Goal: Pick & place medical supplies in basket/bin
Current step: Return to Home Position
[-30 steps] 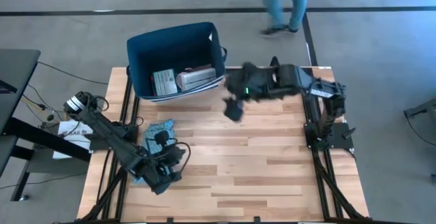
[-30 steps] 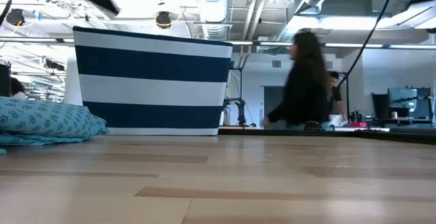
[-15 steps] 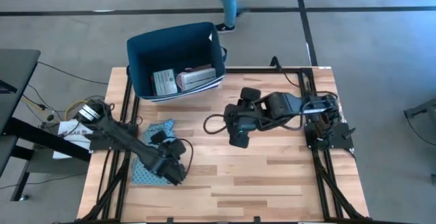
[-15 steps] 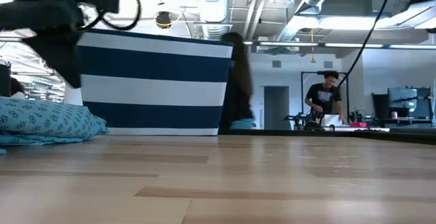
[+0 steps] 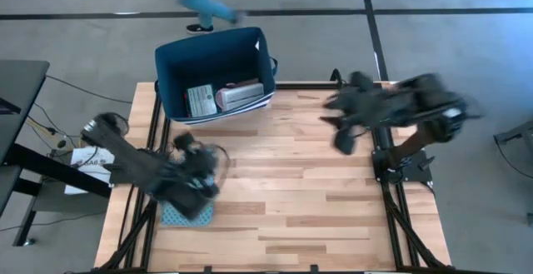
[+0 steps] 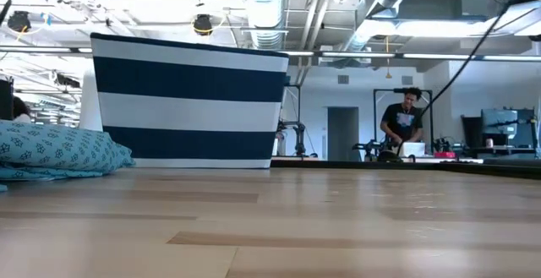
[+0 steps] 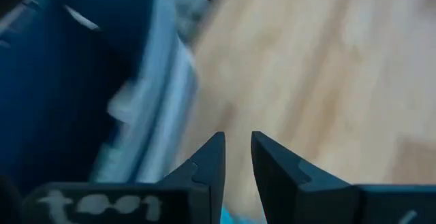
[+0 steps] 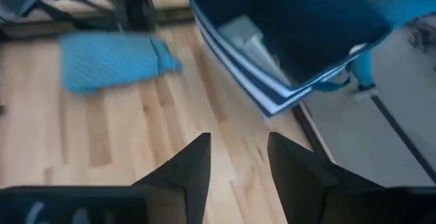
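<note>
Tub: the large dark navy blue rectangular plastic tub (image 5: pixel 171 62) stood at the far-left corner of the light wooden table (image 5: pixel 291 216).
Tub's contents: only the high view showed them clearly, a green-white flat box (image 5: pixel 201 101) lying beside a pale oblong item (image 5: pixel 241 95) along the near wall.
Tub's outside: the low view showed its wall in navy and white bands (image 6: pixel 190 100); no arm appeared there.
Left gripper (image 7: pixel 237 157): empty, with a narrow gap between its fingers, facing the tub.
Left arm (image 5: pixel 141 166): blurred, over the table's left side.
Right gripper (image 8: pixel 238 159): fingers moderately spread, nothing between them.
Right arm (image 5: pixel 400 103): blurred, at the far-right corner.
Pouch: the flat blue patterned cloth pouch (image 5: pixel 185 216) was mostly hidden under the left arm from above; the right wrist view showed it whole (image 8: pixel 112 60), apart from the tub.
People: blue-trousered legs (image 5: pixel 204 3) beyond the tub; a person (image 6: pixel 404 122) far back in the room.
</note>
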